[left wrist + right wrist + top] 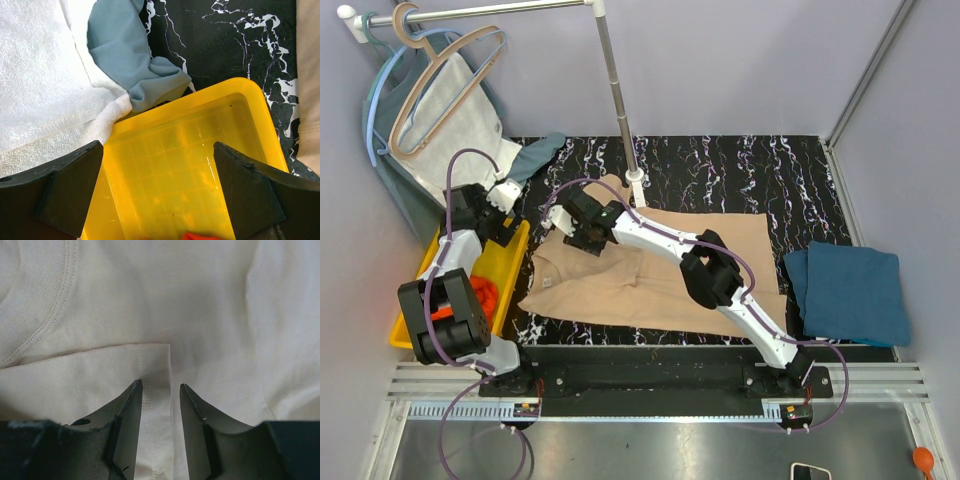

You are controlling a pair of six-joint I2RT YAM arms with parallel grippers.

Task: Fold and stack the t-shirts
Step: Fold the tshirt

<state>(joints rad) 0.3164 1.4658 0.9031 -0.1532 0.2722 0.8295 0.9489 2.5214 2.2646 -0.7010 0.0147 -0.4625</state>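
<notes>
A beige-tan t-shirt (650,270) lies spread on the black marbled table. My right gripper (570,222) hovers over its upper left part. In the right wrist view the right gripper (161,387) is open, its jaws a little apart over a folded-in sleeve hem (150,365) that lies flat on the shirt, near the collar (40,305). A dark teal-blue t-shirt (850,293) lies folded at the right. An orange-red t-shirt (485,295) sits in the yellow bin (510,260); a scrap of the orange-red t-shirt (200,236) shows below my left gripper (157,185), which is open wide above the bin.
A white towel (40,75) and a grey-blue garment (130,55) hang over the yellow bin's far rim (235,85). A clothes rack pole (620,100) stands on the table behind the beige shirt, with hangers (440,80) at the top left.
</notes>
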